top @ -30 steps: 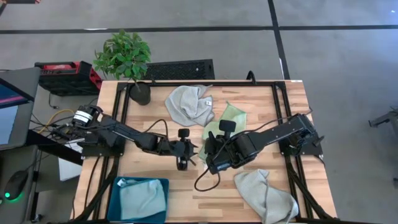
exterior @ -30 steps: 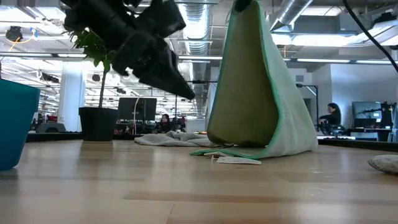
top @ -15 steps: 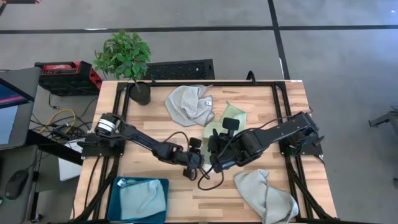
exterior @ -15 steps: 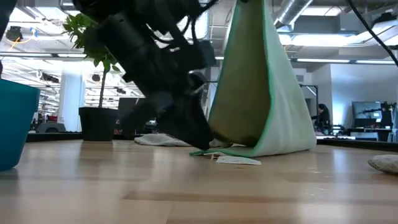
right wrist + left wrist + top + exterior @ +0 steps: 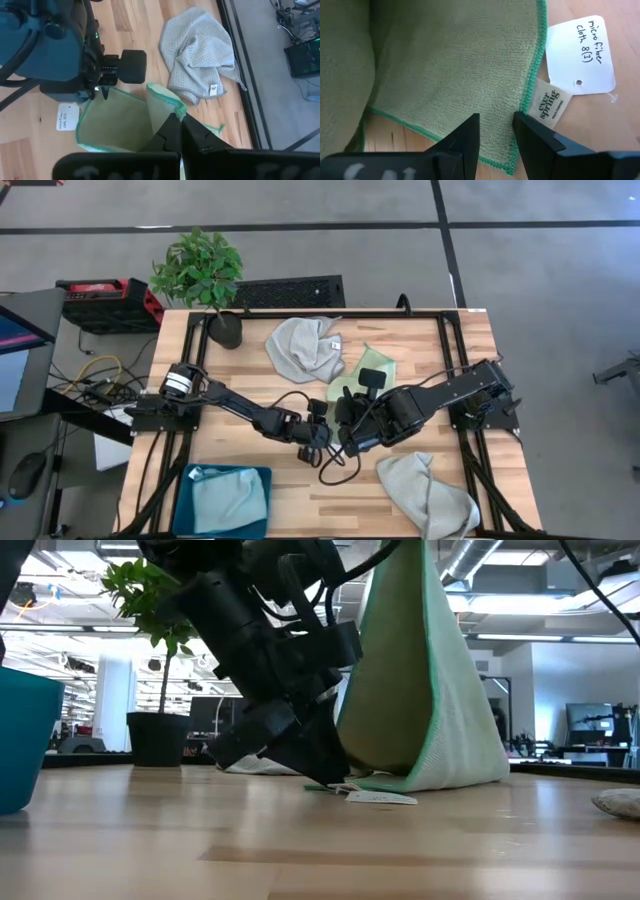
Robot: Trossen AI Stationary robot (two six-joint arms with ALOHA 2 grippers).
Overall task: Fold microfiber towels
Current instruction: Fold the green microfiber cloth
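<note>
The light green towel hangs as a tall tent from my right gripper, which is shut on its top. Its lower edge rests on the table. In the high view the green towel shows beside my right gripper. My left gripper is open and low at the towel's near corner, next to a brand tag and a white paper label. In the low view my left gripper reaches table height. My right gripper pinches the green towel's hemmed upper edge between its two fingers, which slant downward. The towel hangs below them, spreading out, with its lower edge on the table. My left gripper's fingers stand over the towel's hemmed corner; I cannot tell whether they touch it.
A pale grey towel with a small tag lies crumpled at the far middle, and another grey one at the near right. A teal bin at the near left holds a light blue cloth. A potted plant stands far left.
My left gripper has gone down and toward the table's right, to the green towel's lower corner, rolling a little on the way. It has stayed open. The green towel still hangs from my right gripper with its lower edge on the table.
</note>
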